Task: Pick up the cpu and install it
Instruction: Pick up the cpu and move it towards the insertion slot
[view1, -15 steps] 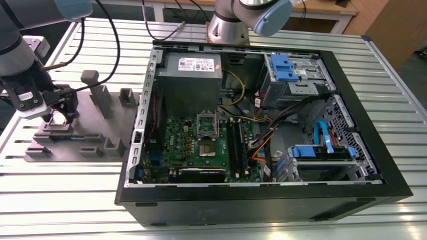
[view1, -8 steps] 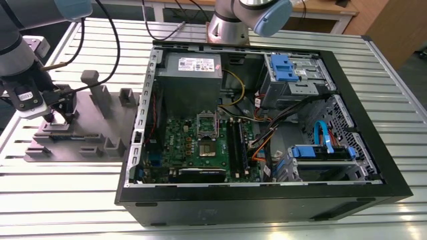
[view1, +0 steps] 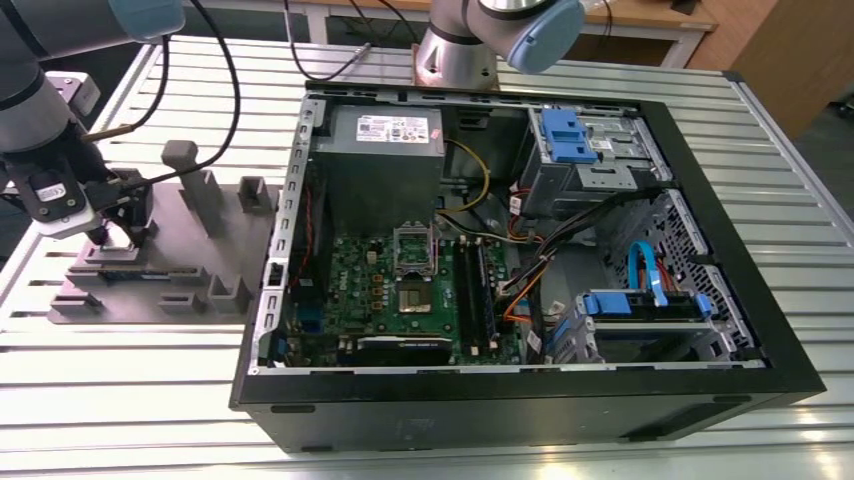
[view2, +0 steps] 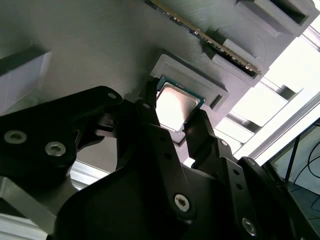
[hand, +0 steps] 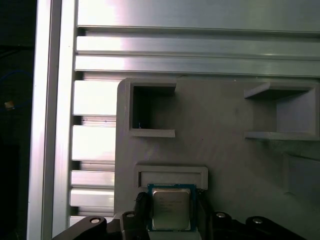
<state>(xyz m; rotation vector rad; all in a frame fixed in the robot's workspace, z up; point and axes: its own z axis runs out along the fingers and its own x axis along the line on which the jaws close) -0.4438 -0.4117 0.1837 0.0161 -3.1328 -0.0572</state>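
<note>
claw (view2: 173, 113) spread narrowly astride the cpu (hand: 171, 209), which lies flat in a recess of the grey holder (hand: 240, 150) on the worktop (view1: 134, 385). likely light, stiff, delicate; best gripped by opposite edges.

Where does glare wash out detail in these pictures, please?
In the second wrist view the cpu glares white on top and the table slats blow out; in the first wrist view the slats glare too; in the exterior view the slats and the cpu top glare as well.
</note>
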